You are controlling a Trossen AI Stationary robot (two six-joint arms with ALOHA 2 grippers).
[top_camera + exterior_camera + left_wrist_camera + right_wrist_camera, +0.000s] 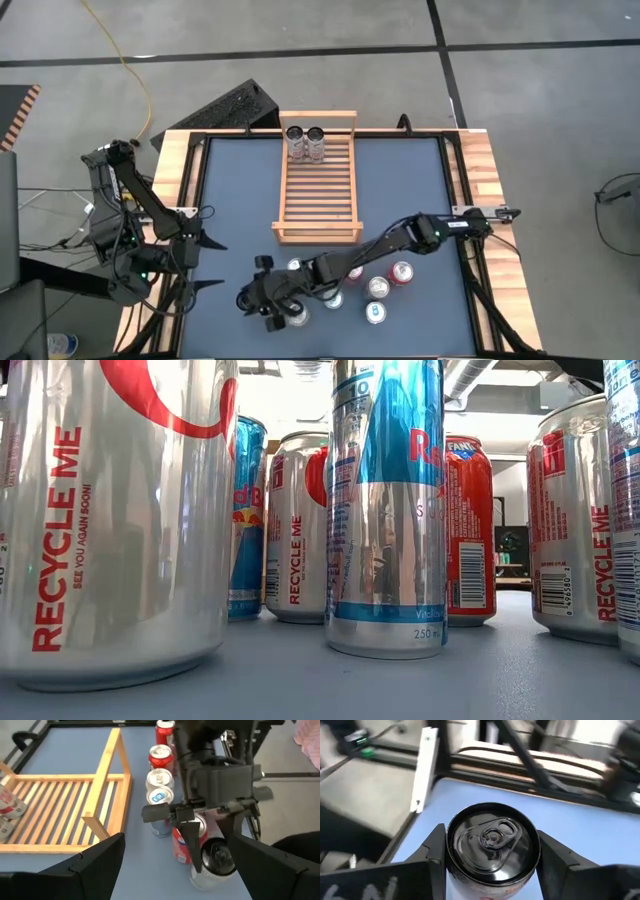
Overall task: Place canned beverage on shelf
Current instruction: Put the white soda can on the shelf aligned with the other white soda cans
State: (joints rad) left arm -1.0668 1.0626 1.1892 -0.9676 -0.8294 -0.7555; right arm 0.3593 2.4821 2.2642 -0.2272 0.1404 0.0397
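Observation:
The light-wood slatted shelf [318, 185] lies at the middle of the table, with two cans [305, 142] on its far end. Several more cans [378, 290] stand on the table near its front edge. They fill the low view, with a tall silver-and-blue can [388, 510] among them. My right gripper [492, 857] reaches to the near left of that group and is shut on a silver can with a black top [492, 837]. My left gripper [208, 263] hangs open at the table's left side and holds nothing. My right gripper pinches the black-topped can between its two fingers, one finger [432, 852] on each opposite side of the can's wall [451, 862], just below the rim. The fingers slant down from the table's right. The can is tilted, its top leaning toward the table's left. Whether its base [207, 882] is clear of the table, I cannot tell.
Red and silver cans [161, 757] stand in a row close behind the held can, beside the shelf's near rail [107, 775]. A wooden frame [480, 180] borders the blue table top. A dark keyboard-like object [235, 108] lies beyond the far left corner.

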